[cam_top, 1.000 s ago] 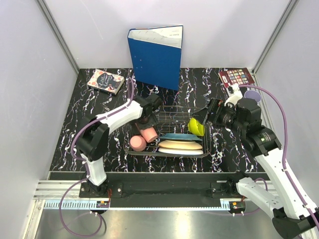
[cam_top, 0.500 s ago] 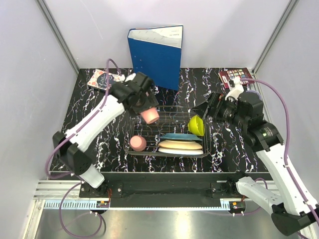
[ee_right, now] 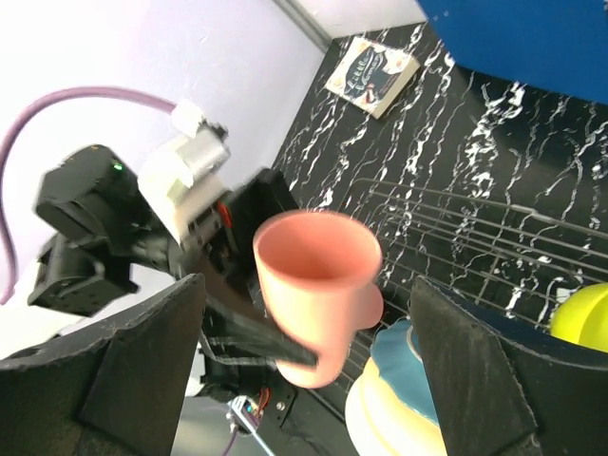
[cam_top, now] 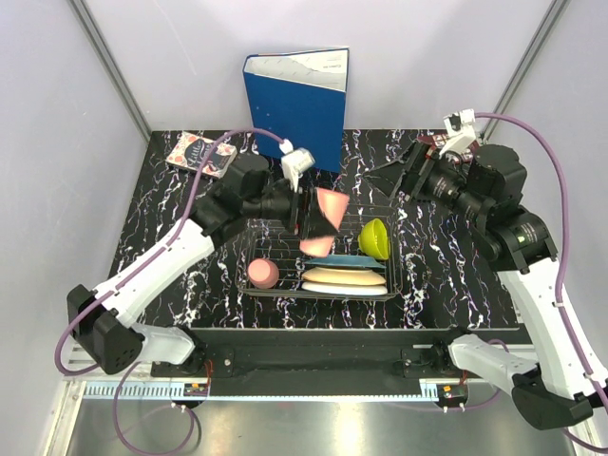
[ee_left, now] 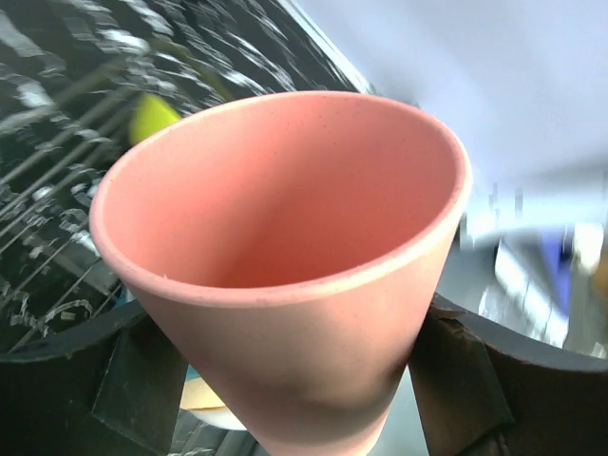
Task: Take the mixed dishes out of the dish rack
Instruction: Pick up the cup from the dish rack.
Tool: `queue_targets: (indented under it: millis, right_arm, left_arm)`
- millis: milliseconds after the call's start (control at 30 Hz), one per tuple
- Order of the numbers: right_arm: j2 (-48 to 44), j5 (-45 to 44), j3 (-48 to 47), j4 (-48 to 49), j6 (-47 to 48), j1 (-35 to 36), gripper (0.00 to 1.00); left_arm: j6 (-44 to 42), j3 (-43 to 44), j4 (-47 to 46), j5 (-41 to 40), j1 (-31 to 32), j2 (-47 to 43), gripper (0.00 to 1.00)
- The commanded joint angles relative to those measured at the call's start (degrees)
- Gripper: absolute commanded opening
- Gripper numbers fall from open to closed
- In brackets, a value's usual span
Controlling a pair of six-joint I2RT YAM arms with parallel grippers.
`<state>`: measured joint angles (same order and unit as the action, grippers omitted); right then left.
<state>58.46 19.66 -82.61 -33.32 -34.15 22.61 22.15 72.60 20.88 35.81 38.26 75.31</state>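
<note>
My left gripper is shut on a pink cup and holds it tilted in the air above the dish rack. The cup fills the left wrist view, a finger on each side. My right gripper is open, just right of the cup and facing it. In its view the cup hangs between my fingers, apart from them. In the rack lie a second pink cup, a yellow-green bowl, a teal plate, a cream plate and a white plate. The lavender cup is out of view.
A blue binder stands at the back behind the rack. A small book lies at the back left and another at the back right, partly behind my right arm. Grey walls close in both sides.
My left arm lifted the pink cup out of the rack's left end, swung it up and right, and tilted it. My right arm rose and drew back toward the back right.
</note>
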Motion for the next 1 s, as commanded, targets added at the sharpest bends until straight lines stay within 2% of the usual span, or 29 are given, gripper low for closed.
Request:
queue_targets:
  millis: [0,133,267,333,533,767,967]
  right_arm:
    - [2.09,3.1,-3.34,-2.61,-0.39,0.42,0.95]
    - [6.75,3.72,-10.87,-13.41,0.75,0.33,0.93]
    - [14.3,6.16,-18.46,-28.34,3.03,0.42,0.92]
    - [15.54,7.32,-19.87,-30.3,4.09,0.33,0.9]
    - [16.6,10.48,-18.56,-31.71,5.23,1.38,0.84]
    - [17.74,10.93,-18.29,-31.37,6.46,3.75,0.83]
    - [18.71,8.91,-13.38,-29.35,6.99,5.6,0.81]
  left_arm:
    - [-15.45,-0.09,-7.37,11.75,0.94,-4.2,0.0]
    - [-32.21,0.79,1.07,3.66,1.99,-5.78,0.0]
    - [-42.0,0.09,4.07,-0.47,1.99,-6.93,0.0]
    - [-44.29,0.09,4.86,-1.09,2.08,-6.58,0.0]
    - [-45.53,0.61,4.78,-2.32,3.66,-4.74,0.0]
    - [-46.15,4.3,4.87,-3.38,5.94,-0.17,0.0]
    - [-45.71,7.56,4.6,-3.21,7.97,2.21,0.0]
